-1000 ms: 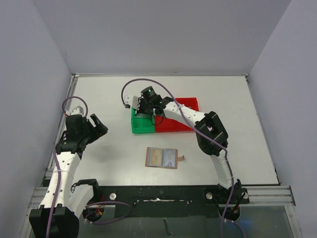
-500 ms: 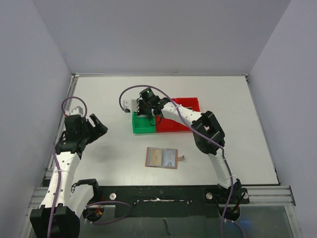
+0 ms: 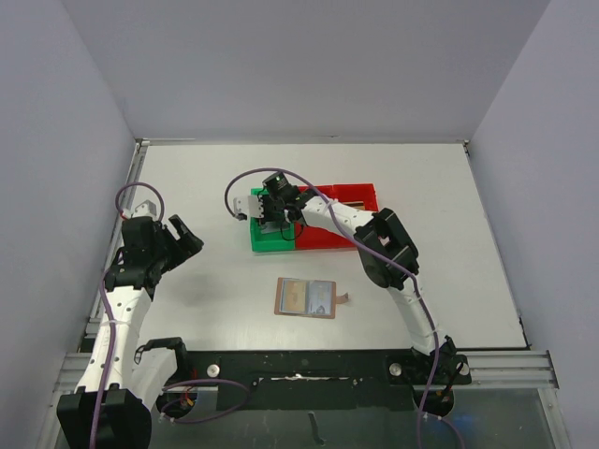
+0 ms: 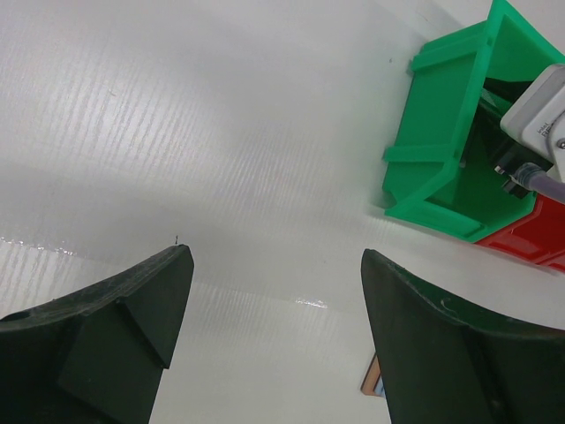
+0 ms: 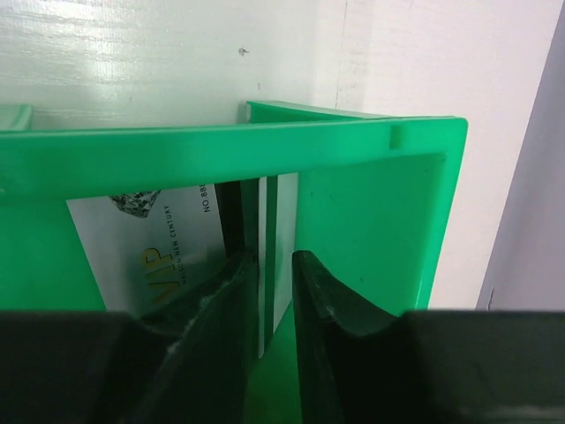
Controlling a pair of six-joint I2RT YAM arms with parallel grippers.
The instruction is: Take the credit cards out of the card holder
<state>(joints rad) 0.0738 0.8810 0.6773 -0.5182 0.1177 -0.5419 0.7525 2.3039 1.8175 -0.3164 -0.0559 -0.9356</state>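
Observation:
The card holder [image 3: 306, 298] lies open and flat on the table, its pale inner pockets facing up and cards showing in them. One corner of the card holder [image 4: 375, 389] peeks past my left finger. My right gripper [image 3: 267, 213] reaches down into the green bin [image 3: 267, 243]. In the right wrist view its jaws [image 5: 275, 261] stand slightly apart, and a white card [image 5: 279, 230] stands edge-on between them. Another white card marked VIP [image 5: 150, 247] leans against the green bin's wall [image 5: 221, 155]. My left gripper [image 3: 182, 238] hovers open and empty at the table's left [image 4: 275, 256].
A red bin [image 3: 337, 238] adjoins the green bin on its right. The green bin [image 4: 446, 168] also shows in the left wrist view, with my right arm's cable over it. Grey walls close in the table on three sides.
My right gripper moved a little left and down into the green bin, and its jaws have parted slightly around the card. The left arm has not moved.

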